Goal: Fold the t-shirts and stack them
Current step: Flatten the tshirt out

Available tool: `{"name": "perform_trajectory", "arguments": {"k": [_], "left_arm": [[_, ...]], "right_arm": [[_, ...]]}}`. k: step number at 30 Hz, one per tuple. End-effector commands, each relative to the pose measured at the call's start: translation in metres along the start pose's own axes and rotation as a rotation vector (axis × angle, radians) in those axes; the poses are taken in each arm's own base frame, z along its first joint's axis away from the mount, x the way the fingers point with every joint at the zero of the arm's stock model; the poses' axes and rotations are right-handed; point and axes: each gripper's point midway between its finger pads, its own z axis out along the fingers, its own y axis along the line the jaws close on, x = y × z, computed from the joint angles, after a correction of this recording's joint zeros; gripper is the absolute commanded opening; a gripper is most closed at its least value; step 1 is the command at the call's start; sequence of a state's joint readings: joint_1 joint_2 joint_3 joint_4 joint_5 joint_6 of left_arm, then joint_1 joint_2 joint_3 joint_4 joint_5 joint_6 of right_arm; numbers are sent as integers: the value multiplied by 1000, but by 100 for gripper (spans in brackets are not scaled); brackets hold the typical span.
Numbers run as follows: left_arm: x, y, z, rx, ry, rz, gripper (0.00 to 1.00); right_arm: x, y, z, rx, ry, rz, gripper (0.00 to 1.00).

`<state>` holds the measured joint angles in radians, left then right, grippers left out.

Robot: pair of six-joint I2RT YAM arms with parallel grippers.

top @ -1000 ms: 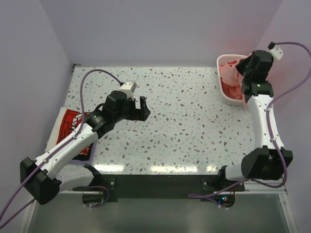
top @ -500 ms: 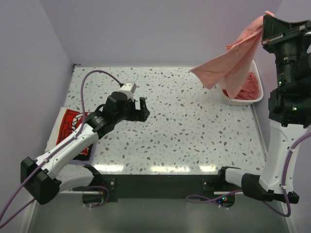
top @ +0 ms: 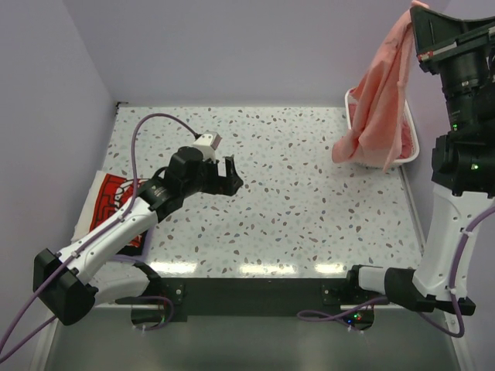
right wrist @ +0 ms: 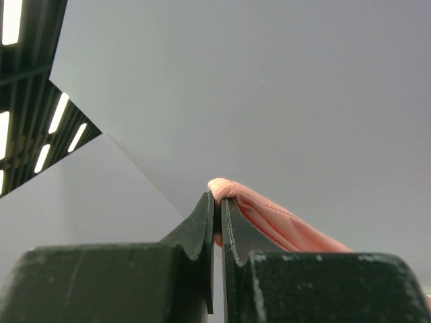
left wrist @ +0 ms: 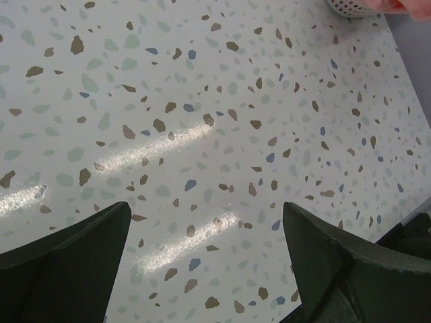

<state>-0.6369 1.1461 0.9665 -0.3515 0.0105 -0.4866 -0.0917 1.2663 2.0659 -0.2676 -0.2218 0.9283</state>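
My right gripper (top: 416, 15) is raised high at the far right and shut on a salmon-pink t-shirt (top: 377, 100), which hangs down over the white basket (top: 411, 151). In the right wrist view the cloth (right wrist: 269, 215) is pinched between the closed fingers (right wrist: 217, 202). More salmon-pink cloth (top: 402, 139) lies in the basket. A white t-shirt with red-and-black print (top: 108, 202) lies at the table's left edge, partly under my left arm. My left gripper (top: 230, 175) is open and empty above the speckled table, as the left wrist view (left wrist: 205, 269) shows.
The speckled table (top: 294, 201) has walls at the back and both sides. The basket's rim shows at the top right of the left wrist view (left wrist: 357, 7). A purple cable (top: 147, 127) loops over my left arm.
My right gripper has lifted the salmon-pink t-shirt out of the basket and high up; the cloth has swung back from spread leftward to hanging over the basket. The left arm barely moved.
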Motion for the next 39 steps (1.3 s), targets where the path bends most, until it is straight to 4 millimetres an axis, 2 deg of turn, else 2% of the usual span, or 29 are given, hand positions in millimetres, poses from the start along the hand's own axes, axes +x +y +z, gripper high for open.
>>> {"name": "perform_trajectory", "arguments": {"k": [1,2,12,16,17,19,20,22,23,24,26,27,29,30,32,33,34,36,37,39], "left_arm": [[-8,-12,2,71,-37,1,100],[-8,-13,1,77,-36,1,100],[-11,-15,0,89,-47,1,100],[-10,-16,-1,92,-45,-5,100],[-10,-16,-1,92,-46,-8,100],[-7,-15,0,87,-35,-16,100],[-5,-14,1,82,-27,-21,100],[-1,-13,1,73,-14,-55,100],[2,-16,1,89,-5,-68,100],[8,-17,4,106,-3,-99,100],[19,-33,6,197,15,-122,97],[25,-39,11,244,4,-138,95],[48,-51,19,292,50,-165,90],[39,-65,21,352,-5,-161,89],[60,-85,30,406,26,-142,87],[59,-96,33,436,5,-129,83],[75,-104,42,426,39,-112,82],[74,-119,50,438,30,-100,79],[85,-125,57,444,58,-91,78],[83,-140,64,459,58,-85,77]], "right_arm": [[-27,58,-9,-177,-55,32,0],[-33,67,-12,-196,-72,30,0],[-69,104,-10,-304,-183,118,0],[-76,106,-9,-311,-213,130,0],[-71,97,-4,-292,-201,140,0],[-66,93,-2,-300,-192,156,0],[-52,72,9,-257,-162,173,0],[-42,61,12,-251,-143,188,0],[-26,38,22,-208,-112,206,0],[-21,33,24,-205,-110,208,0],[-1,16,30,-170,-75,214,0],[3,12,32,-159,-78,194,0],[13,10,34,-150,-59,182,0],[15,6,35,-134,-54,164,0],[14,5,34,-126,-55,151,0],[14,4,33,-116,-54,133,0],[15,4,33,-111,-51,126,0],[21,-3,35,-91,-25,113,0],[25,-8,36,-75,-16,105,0],[34,-25,35,-32,-8,89,0]]}}
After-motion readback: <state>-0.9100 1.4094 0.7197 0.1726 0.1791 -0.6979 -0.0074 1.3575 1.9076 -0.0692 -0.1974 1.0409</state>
